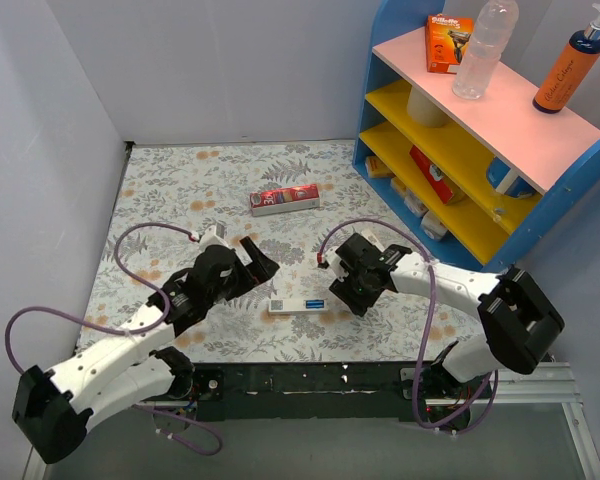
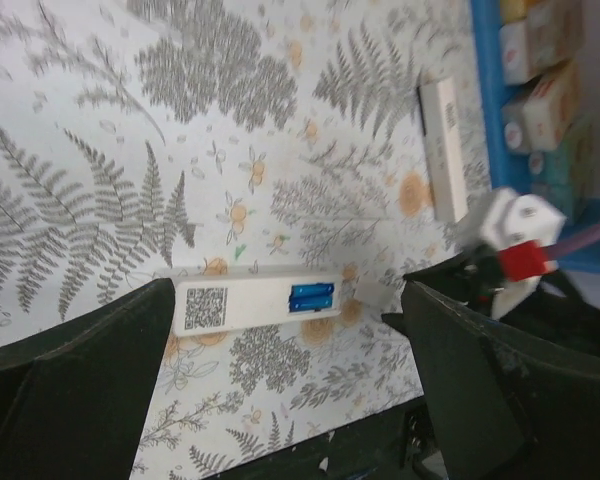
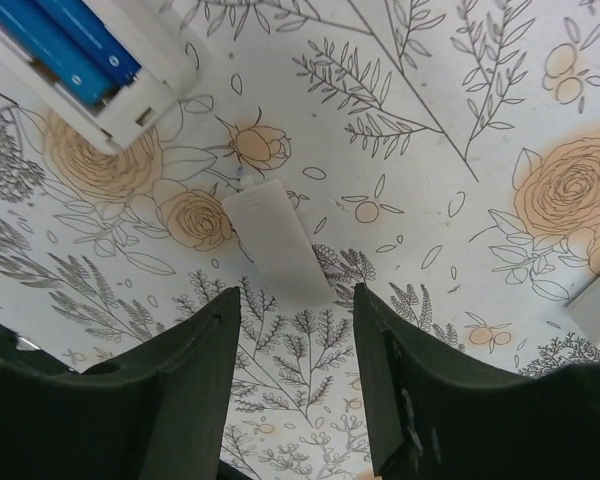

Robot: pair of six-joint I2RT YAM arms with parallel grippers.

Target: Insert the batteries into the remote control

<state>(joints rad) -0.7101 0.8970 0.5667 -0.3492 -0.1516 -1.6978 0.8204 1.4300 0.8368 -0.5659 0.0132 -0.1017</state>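
Observation:
The white remote control (image 1: 292,305) lies face down near the table's front edge, its compartment uncovered. Two blue batteries (image 1: 315,302) lie side by side in it, also clear in the left wrist view: batteries (image 2: 310,296), remote control (image 2: 242,303). A small white cover plate (image 3: 275,240) lies flat on the cloth just off the remote's end (image 3: 130,90). My right gripper (image 3: 298,300) is open, its tips just short of that plate, nothing between them. My left gripper (image 2: 286,335) is wide open, its fingers well above the table, touching nothing.
A red carton (image 1: 285,199) lies further back at mid-table. A blue shelf unit (image 1: 480,130) with a bottle (image 1: 485,48) and boxes stands at the right. White walls close the left and back. The right arm (image 1: 450,285) reaches in from the right.

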